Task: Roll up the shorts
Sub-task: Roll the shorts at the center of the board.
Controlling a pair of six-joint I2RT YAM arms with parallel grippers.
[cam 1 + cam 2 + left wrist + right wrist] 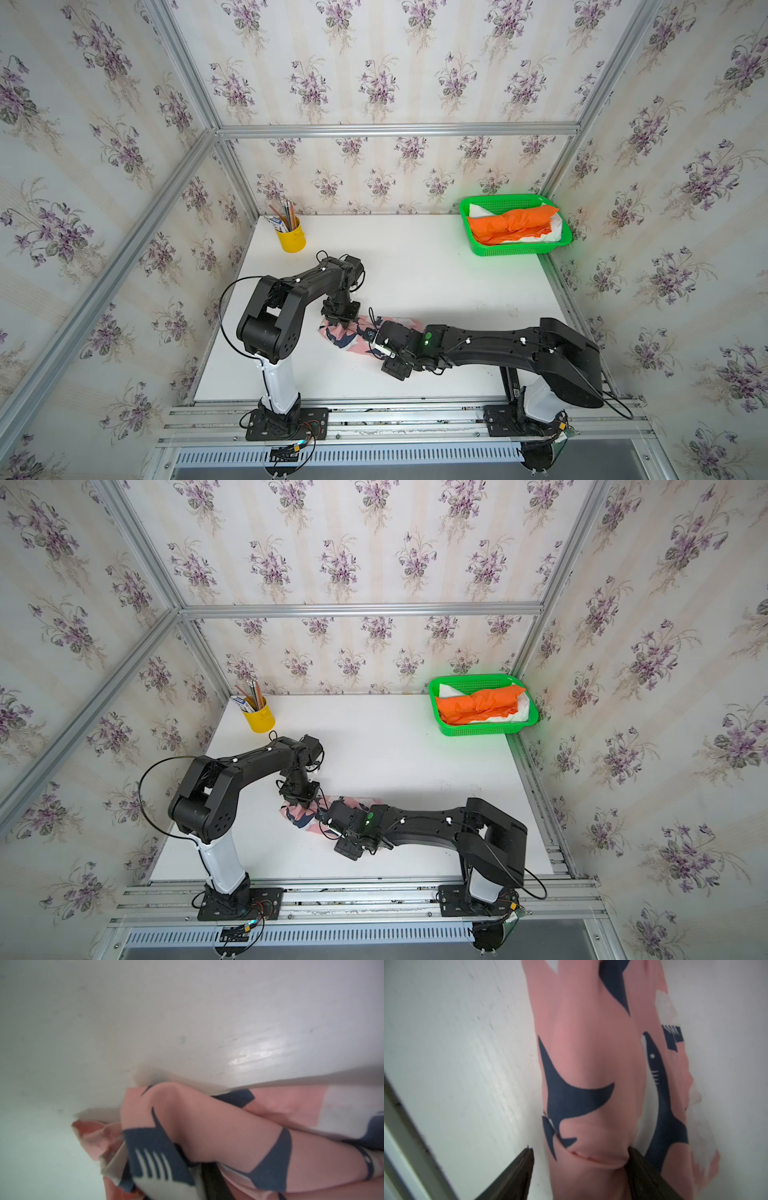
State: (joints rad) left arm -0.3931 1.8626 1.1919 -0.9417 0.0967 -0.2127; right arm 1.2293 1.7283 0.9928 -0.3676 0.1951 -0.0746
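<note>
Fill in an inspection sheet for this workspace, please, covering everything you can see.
Surface: white table, scuffed.
Job's things: pink shorts rolled up in the table's front half; orange shorts bundled over white shorts in the green basket, far right corner.
Clutter: yellow cup with pencils, far left corner.
Grippers: left gripper points down onto the roll's left end, jaws hidden; right gripper has open jaws astride the roll, one side touching cloth, the other clear.
Cables: black cable loops off the left arm; another by the right arm's base.
Surroundings: floral walls, aluminium frame.
</note>
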